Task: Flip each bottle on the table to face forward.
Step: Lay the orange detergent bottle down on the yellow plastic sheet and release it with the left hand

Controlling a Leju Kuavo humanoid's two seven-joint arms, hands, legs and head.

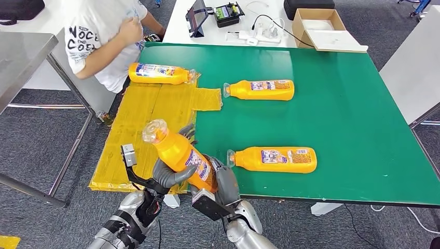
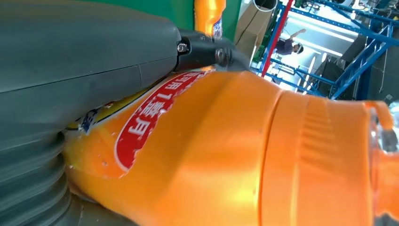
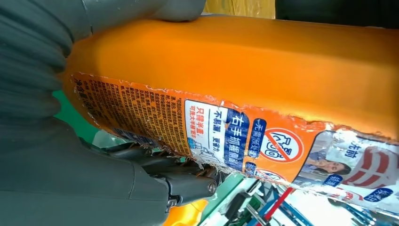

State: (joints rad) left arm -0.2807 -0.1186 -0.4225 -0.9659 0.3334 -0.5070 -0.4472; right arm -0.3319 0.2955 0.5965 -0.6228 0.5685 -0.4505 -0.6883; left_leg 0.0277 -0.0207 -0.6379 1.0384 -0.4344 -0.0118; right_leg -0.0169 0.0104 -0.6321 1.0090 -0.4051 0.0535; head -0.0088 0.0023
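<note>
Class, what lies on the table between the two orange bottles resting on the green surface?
Head view: only bare green table between the farther bottle and the nearer bottle.

Silver arms, grey ribbed-cover left hand and right hand, dark fingers, small screws

Green table, yellow taped cardboard sheet over edge strip ahead of left hand. Three orange bottles lying flat: one on green just beside right hand, cap toward it; second farther ahead on green, cap at sheet edge; third on sheet's far end, well ahead of left hand
</note>
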